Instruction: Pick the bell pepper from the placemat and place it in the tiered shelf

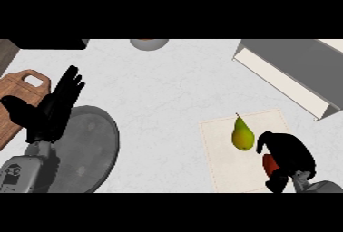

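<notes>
White desk (167, 86): we see right hand (288, 156) fingers curled round red bell pepper (267, 164) on placemat (224, 149), beside pear (242, 134); left hand (57, 108) rests, fingers straight; shelf (295, 77) awaits.

The right hand (289, 156) is covering most of a red thing (267, 164) on the placemat (224, 156), so its shape cannot be told. The picture's upper edge is cutting off a grey round object (149, 43) and a dark block (47, 44), and the shelf (295, 74) is running out at the right edge.
</notes>
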You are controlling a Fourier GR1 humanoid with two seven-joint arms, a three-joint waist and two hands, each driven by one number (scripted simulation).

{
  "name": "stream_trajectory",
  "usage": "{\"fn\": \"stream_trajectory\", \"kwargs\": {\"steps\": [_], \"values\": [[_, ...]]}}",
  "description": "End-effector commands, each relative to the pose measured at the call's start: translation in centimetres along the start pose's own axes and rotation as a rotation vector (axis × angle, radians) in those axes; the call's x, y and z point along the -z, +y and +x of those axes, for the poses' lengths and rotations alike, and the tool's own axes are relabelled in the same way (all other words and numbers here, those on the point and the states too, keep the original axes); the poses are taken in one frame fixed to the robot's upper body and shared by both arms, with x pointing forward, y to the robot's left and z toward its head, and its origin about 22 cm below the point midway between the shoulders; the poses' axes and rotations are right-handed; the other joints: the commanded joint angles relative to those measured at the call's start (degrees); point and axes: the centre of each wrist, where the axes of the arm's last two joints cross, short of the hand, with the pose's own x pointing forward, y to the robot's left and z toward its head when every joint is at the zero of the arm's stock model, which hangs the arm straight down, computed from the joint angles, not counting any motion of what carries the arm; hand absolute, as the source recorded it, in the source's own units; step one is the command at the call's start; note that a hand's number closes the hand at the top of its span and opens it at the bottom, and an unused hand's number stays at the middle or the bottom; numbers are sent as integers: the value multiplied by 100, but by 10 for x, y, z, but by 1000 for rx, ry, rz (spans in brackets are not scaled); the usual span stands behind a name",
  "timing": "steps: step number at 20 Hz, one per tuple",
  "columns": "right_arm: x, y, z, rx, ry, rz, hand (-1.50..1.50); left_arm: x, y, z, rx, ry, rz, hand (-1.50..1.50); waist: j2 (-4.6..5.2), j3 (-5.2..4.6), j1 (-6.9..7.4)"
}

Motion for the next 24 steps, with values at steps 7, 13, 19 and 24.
{"fn": "stream_trajectory", "kwargs": {"steps": [7, 13, 19, 24], "values": [[-20, 21, 48, -82, -349, -57, 150, 0, 3, -7, -8, 26, -8, 0, 22, 41, 3], [-64, 32, 104, -56, -657, -98, 150, 4, 1, 11, -9, -2, 1, 0, 15, 43, -2], [-112, 12, 99, 254, -759, -212, 150, -1, 10, 6, -11, 13, 30, 0, 2, 47, -65], [-157, -37, 85, 491, -805, -436, 150, 2, 9, 13, -14, 1, 24, 0, -1, 43, -99]]}}
